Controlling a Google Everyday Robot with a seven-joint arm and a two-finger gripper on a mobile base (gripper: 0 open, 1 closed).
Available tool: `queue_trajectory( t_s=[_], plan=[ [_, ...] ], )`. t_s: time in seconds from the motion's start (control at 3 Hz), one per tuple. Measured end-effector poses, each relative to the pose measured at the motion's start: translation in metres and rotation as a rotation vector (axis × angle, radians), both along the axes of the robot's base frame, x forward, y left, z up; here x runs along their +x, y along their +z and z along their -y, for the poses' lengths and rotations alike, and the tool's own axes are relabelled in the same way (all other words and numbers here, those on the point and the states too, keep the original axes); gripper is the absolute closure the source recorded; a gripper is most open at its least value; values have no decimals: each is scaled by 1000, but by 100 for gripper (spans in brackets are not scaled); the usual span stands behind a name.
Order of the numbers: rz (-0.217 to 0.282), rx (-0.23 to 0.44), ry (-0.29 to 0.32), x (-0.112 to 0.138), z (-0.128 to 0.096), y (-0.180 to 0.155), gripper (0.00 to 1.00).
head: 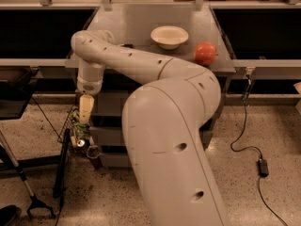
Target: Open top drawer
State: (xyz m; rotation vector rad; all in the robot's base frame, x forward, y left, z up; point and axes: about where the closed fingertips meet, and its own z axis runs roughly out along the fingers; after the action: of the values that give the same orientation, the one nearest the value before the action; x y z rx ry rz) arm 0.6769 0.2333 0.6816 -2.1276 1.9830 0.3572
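Note:
The grey cabinet stands under the metal table (pixel 141 25). My arm hides most of it. A strip of the top drawer front (pixel 109 103) shows just right of my wrist, with two shallower drawer fronts below it. No handle shows. My gripper (pixel 84 100) hangs straight down from the wrist, at the cabinet's left front corner. It is level with the top drawer's front and above the lower drawers.
A white bowl (pixel 169 36) and an orange-red ball (pixel 205 53) sit on the table. Black poles (pixel 61 166) and a wire rack lean by the cabinet's left side. A cable with a power brick (pixel 262 166) lies on the floor to the right.

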Motion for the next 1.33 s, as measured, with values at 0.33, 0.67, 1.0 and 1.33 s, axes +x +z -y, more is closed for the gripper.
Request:
queue_trajectory(
  t_s=[0.33,0.67,1.0,1.33],
  plan=[
    [-39,-40,39,-5,-2,-12,0],
    [-56,-74,76,-15,13,-13,0],
    [-60,-129,78,-27,53,-12,0],
    [-71,-172,69,-35,83,-15,0]
  ],
)
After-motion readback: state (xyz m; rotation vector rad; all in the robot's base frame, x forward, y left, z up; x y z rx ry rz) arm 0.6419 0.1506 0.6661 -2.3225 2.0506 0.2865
